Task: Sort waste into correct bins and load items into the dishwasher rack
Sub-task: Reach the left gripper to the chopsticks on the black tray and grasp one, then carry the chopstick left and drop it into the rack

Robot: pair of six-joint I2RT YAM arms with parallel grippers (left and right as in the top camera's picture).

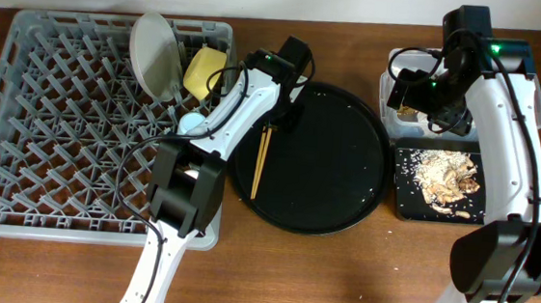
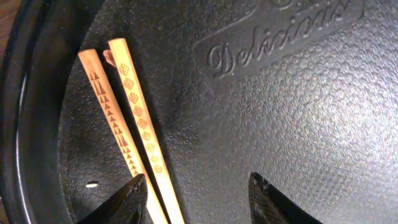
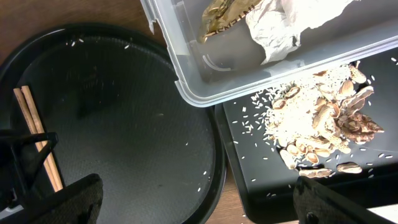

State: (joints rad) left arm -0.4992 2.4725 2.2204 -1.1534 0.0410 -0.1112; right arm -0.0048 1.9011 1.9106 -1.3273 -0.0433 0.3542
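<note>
The wooden chopsticks (image 1: 260, 160) lie side by side on the left part of the large round black tray (image 1: 345, 191). My left gripper (image 2: 196, 199) is open just above them; they (image 2: 134, 118) run beside its left finger. The grey rack (image 1: 50, 124) holds the pale plate (image 1: 154, 53), the yellow bowl (image 1: 203, 71) and a light-blue cup (image 1: 193, 121). My right gripper (image 3: 196, 202) is open and empty over the front edge of the clear tub. Food scraps (image 3: 323, 124) lie in the black bin. Napkin and brown wrapper (image 3: 261, 18) lie in the clear tub (image 3: 205, 74).
Rice grains dot the round tray (image 3: 124, 124) and the black bin (image 1: 406, 206). The clear tub (image 1: 392, 84) stands behind the black bin at the right. The pink cup is not in view. Brown tabletop runs along the front.
</note>
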